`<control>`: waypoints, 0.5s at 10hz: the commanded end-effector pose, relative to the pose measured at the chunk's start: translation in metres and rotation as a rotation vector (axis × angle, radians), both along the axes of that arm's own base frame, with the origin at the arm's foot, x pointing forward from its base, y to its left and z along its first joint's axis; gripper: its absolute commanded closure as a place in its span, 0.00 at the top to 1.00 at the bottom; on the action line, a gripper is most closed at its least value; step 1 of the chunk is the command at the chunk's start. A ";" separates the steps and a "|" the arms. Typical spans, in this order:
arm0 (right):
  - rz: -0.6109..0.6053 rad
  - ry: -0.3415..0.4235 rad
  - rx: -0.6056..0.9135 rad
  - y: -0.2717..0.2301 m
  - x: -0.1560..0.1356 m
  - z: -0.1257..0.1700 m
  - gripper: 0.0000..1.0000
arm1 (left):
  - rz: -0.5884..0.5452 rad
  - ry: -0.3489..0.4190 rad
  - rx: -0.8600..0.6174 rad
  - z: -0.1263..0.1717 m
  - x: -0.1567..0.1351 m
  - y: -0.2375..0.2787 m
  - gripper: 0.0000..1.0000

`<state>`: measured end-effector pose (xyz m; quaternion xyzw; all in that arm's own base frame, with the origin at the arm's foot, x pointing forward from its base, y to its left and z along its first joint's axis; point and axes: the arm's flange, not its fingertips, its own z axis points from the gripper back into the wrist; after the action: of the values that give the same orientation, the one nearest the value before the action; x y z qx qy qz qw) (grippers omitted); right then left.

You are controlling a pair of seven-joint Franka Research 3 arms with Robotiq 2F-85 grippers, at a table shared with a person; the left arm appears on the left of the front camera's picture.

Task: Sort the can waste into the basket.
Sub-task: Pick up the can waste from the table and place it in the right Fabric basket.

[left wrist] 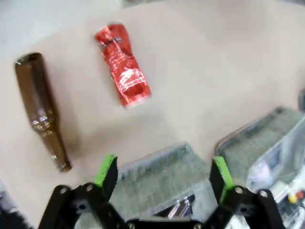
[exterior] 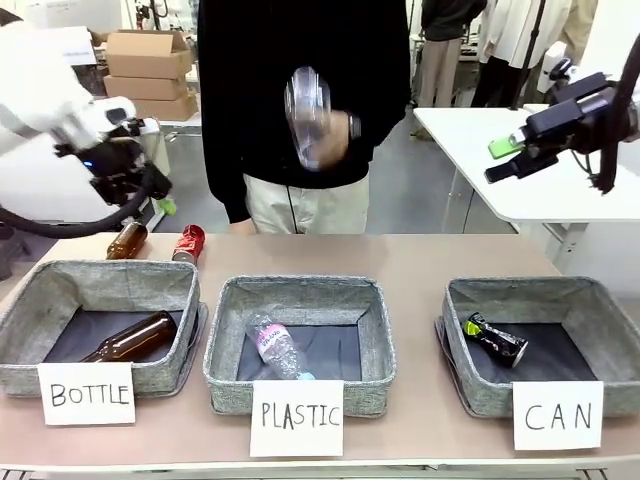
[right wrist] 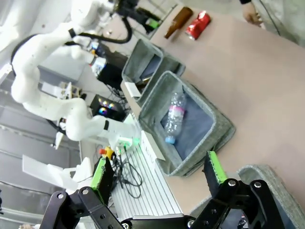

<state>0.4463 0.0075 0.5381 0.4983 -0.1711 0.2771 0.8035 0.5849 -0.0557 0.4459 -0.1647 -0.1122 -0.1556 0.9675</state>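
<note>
My left gripper [left wrist: 162,177] hangs wide apart and empty at the upper left of the front view, and my right gripper [right wrist: 159,172] is raised at the upper right, also spread with nothing in it. I judge the job half done: the black can [exterior: 496,339] already lies in the CAN basket [exterior: 590,300] at lower right, while the red can [exterior: 189,242] sits on the table left of centre, just beside a brown bottle [exterior: 126,240]. That bottle crowds the pick. The person's hand [exterior: 325,135] holds what looks like a clear plastic bottle [exterior: 305,112], though it is blurred.
</note>
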 end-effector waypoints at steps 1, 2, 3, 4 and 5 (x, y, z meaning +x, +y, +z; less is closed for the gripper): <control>-0.020 0.010 -0.009 0.002 -0.002 0.001 0.99 | 0.138 0.044 0.089 -0.018 0.058 -0.029 1.00; -0.020 0.010 -0.009 0.002 -0.002 0.001 0.99 | 0.183 0.063 0.105 -0.029 0.080 -0.039 1.00; -0.020 0.010 -0.009 0.002 -0.002 0.001 0.99 | 0.223 0.126 0.129 -0.044 0.102 -0.045 1.00; -0.020 0.010 -0.009 0.002 -0.002 0.001 0.99 | 0.235 0.173 0.133 -0.057 0.117 -0.047 1.00; -0.020 0.010 -0.009 0.002 -0.002 0.001 0.99 | 0.269 0.190 0.150 -0.070 0.125 -0.050 1.00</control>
<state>0.4463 0.0074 0.5376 0.4983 -0.1708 0.2767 0.8037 0.6922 -0.1020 0.3643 -0.0925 -0.0515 -0.0297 0.9939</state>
